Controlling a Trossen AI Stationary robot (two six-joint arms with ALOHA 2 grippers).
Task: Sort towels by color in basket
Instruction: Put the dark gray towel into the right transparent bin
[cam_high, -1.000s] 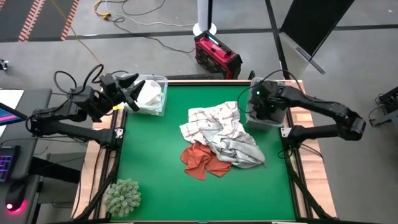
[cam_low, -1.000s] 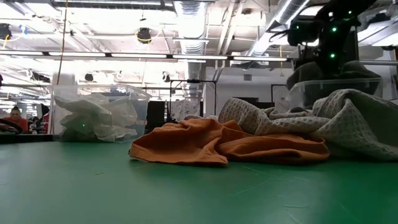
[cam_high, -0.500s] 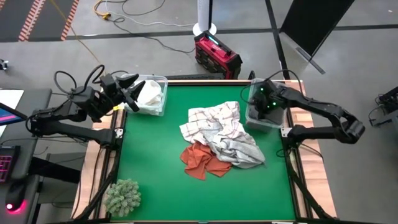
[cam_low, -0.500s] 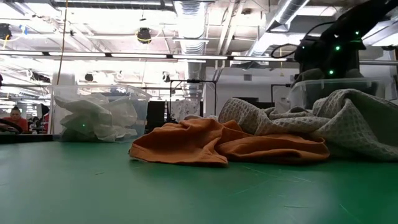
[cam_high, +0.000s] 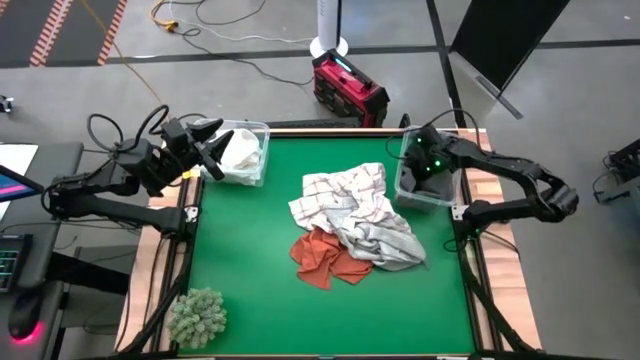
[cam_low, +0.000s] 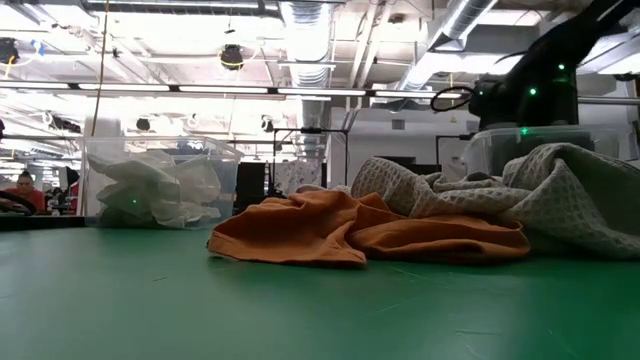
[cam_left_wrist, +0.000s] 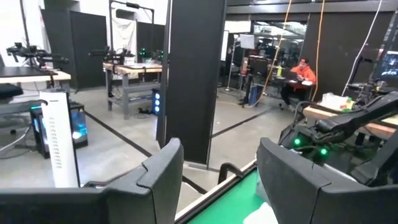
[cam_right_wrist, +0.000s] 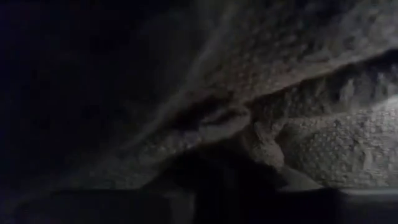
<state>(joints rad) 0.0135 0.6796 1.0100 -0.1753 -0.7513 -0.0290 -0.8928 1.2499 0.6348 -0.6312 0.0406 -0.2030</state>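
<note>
Your table (cam_high: 240, 260) was a green mat framed in pale wood, standing on a grey concrete floor strewn with cables, with a red case (cam_high: 349, 88) just beyond the far edge. The towels (cam_high: 355, 220) lay heaped near the middle: a grid-checked white one (cam_high: 335, 190) on the far side, a light grey one (cam_high: 385, 240) beside it, and a rust-orange one (cam_low: 350, 232) touching the nearer edge of the pile. A clear bin (cam_high: 258, 160) at the far left corner held white cloth (cam_low: 160, 190). A second clear bin (cam_high: 408, 196) sat at the far right corner.

Your right gripper (cam_high: 425, 172) was down inside that right bin, and its wrist camera saw only dark grey woven cloth (cam_right_wrist: 298, 118) pressed close. Its fingers stood a little apart, but I could not tell whether they had hold of that cloth.

Your left gripper (cam_left_wrist: 221, 177) hung raised beside the left bin, its fingers (cam_left_wrist: 163, 174) clearly spread with nothing between them.

A fuzzy grey-green clump (cam_high: 197, 316) sat at the near left corner, well apart from the pile.

Behind the table you had a workshop hall with ceiling ducts and strip lights, workbenches, dark partition panels, and a person (cam_left_wrist: 303, 71) in orange seated far off.
</note>
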